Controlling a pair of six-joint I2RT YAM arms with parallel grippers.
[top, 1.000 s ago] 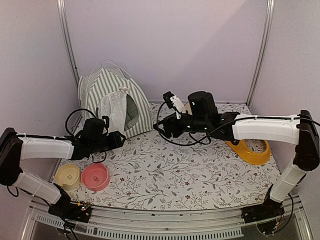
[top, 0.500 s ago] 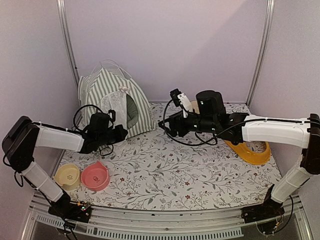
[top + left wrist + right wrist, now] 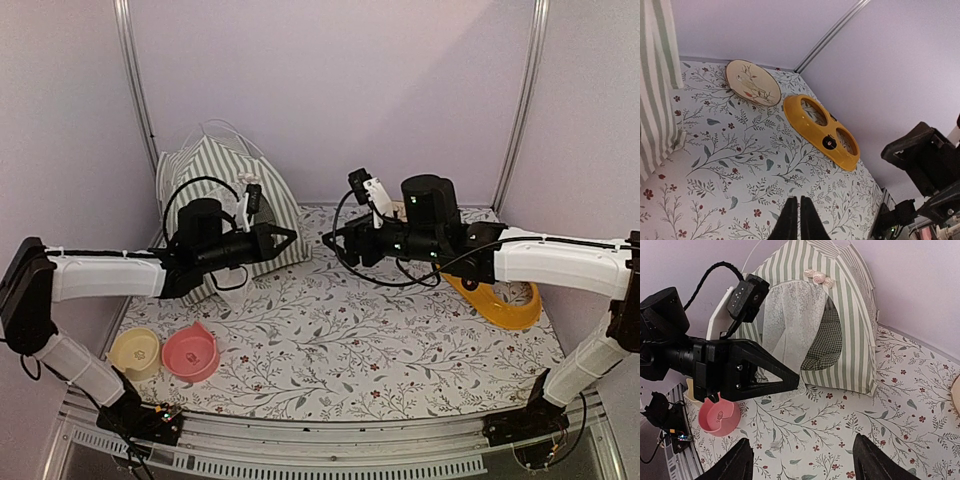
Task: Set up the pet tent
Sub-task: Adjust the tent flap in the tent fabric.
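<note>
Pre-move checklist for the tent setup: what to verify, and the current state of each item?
1. Pet tent standing upright: ok.
2. Left end effector shut, nothing between its fingers: ok.
3. Right end effector open and empty: ok.
4. Checked cushion inside the tent: ok.
5. Doorway unobstructed: not ok, lace curtain covers its left part.
6. Poles fully seated: cannot tell.

Soft, even, faintly lilac light fills every view, leaving only pale, diffuse shadows beneath the arms on the floral tablecloth (image 3: 330, 340). The overhead view looks slightly soft. In the right wrist view the pet tent (image 3: 855, 305) is crisp, while the right gripper (image 3: 802, 460) at the near edge is dark and blurred.
</note>
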